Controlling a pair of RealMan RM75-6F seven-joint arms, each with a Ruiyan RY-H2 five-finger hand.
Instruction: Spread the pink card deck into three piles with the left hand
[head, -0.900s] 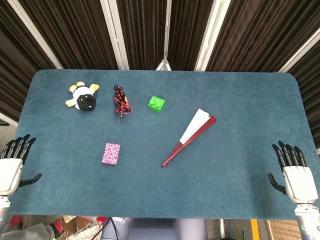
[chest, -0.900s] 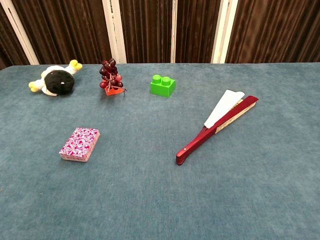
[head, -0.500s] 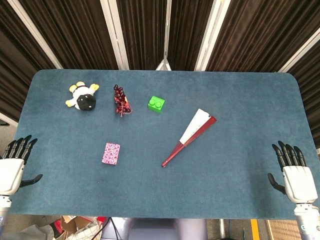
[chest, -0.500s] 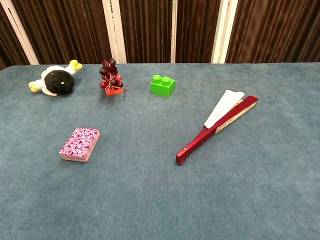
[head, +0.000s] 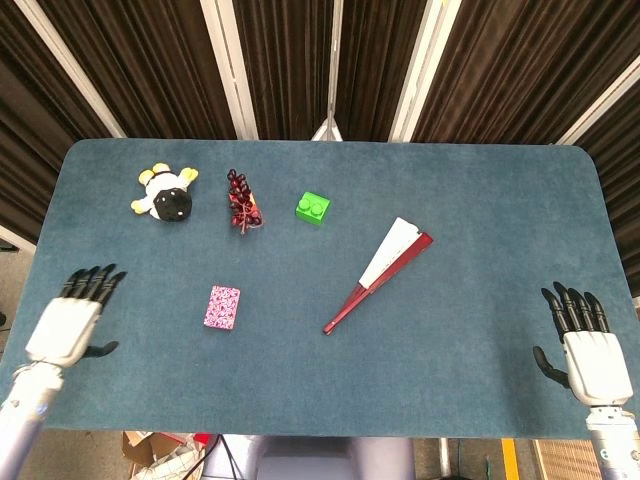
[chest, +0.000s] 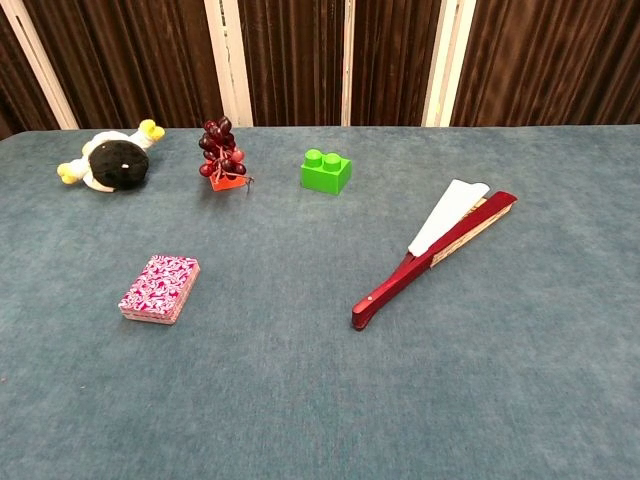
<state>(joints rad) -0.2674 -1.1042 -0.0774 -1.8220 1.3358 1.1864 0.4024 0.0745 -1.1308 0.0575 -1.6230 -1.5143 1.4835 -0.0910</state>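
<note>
The left hand (head: 68, 325) has come in from the near-left table edge over the teal felt table (head: 470, 200), closer to the pink patterned card deck (head: 222, 307) than half a second ago, though a clear gap to the deck's left remains. Its fingers are spread and straight, holding nothing. I judge this to be the start of the reach; nothing has been split off, so all three piles remain to be made.

The deck lies flat as one squared stack in the near-left part of the table, its white card edges showing along the side in the chest view. It sits well apart from the red folding fan (head: 378, 273) to its right and from the bunch of dark red toy grapes (head: 241, 201) beyond it.

The right hand (head: 586, 345) rests at the near-right edge, fingers apart and empty, barely shifted
</note>
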